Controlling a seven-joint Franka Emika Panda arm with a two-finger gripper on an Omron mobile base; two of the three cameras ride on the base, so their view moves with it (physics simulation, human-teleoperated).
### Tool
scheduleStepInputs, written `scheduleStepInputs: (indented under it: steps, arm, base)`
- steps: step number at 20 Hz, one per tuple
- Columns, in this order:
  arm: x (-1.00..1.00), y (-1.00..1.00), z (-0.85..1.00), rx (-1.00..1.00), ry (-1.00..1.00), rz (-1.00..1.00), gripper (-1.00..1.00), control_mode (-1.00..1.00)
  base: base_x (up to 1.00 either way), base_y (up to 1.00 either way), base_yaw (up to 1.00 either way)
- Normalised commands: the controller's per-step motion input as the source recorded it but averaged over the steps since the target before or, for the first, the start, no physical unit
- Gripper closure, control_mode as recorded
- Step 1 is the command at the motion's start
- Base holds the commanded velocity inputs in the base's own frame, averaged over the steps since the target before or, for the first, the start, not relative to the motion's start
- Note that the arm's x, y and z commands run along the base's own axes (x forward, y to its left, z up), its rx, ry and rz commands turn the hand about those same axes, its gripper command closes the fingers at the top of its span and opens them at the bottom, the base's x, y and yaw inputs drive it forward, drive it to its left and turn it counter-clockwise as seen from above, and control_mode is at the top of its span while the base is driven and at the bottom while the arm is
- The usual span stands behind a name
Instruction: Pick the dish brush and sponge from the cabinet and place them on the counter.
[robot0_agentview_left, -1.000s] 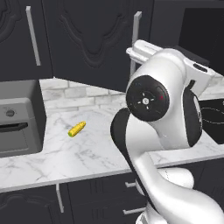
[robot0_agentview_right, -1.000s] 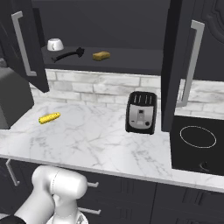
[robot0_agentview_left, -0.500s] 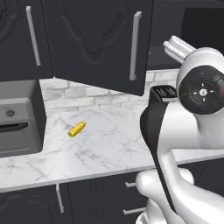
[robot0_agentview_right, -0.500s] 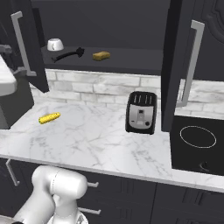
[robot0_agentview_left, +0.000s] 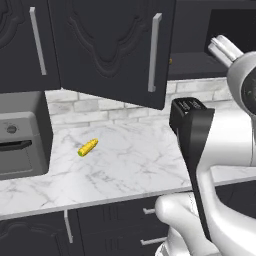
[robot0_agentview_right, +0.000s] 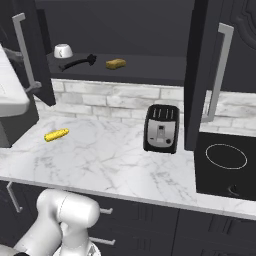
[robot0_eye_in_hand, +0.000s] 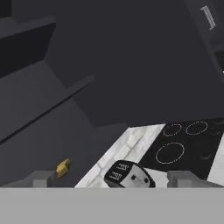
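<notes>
The cabinet (robot0_agentview_right: 200, 75) stands open above the tabletop (robot0_agentview_right: 110, 160), its doors swung outward. On its dark shelf the dish brush (robot0_agentview_right: 79, 62) lies with its bristle head to the right, and the sponge (robot0_agentview_right: 115, 63) sits just right of it, apart from it; a small white bowl (robot0_agentview_right: 62, 51) rests to the brush's left. Below, a corn cob (robot0_agentview_right: 56, 134) lies on the left part of the tabletop, a black toaster (robot0_agentview_right: 161, 128) stands near the back wall, and a cooktop (robot0_agentview_right: 226, 156) lies to the right. The gripper (robot0_eye_in_hand: 113, 178) is spread wide and holds nothing, raised in front of the cabinet, looking toward the sponge and toaster.
</notes>
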Motion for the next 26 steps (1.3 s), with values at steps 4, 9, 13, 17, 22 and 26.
scheduleStepInputs:
  steps: [4,9,13,17,22,26]
  arm:
    - [0.00,-0.24,0.00,0.21,0.00,0.01,-1.00,-1.00]
    - [0.00,-0.28,0.00,0.21,-0.01,0.06,-1.00,-1.00]
    - [0.00,-0.30,0.00,0.22,-0.06,0.11,-1.00,-1.00]
    - [0.00,-0.30,0.00,0.24,-0.10,0.13,-1.00,-1.00]
    - [0.10,-0.19,0.00,0.28,-0.11,0.14,-1.00,-1.00]
    - [0.29,-0.09,0.00,0.30,-0.10,0.15,-1.00,-1.00]
  base:
    - [0.00,0.00,0.00]
    - [0.00,0.00,0.00]
    - [0.00,0.00,0.00]
    - [0.00,0.00,0.00]
    - [0.00,0.00,0.00]
    - [0.00,0.00,0.00]
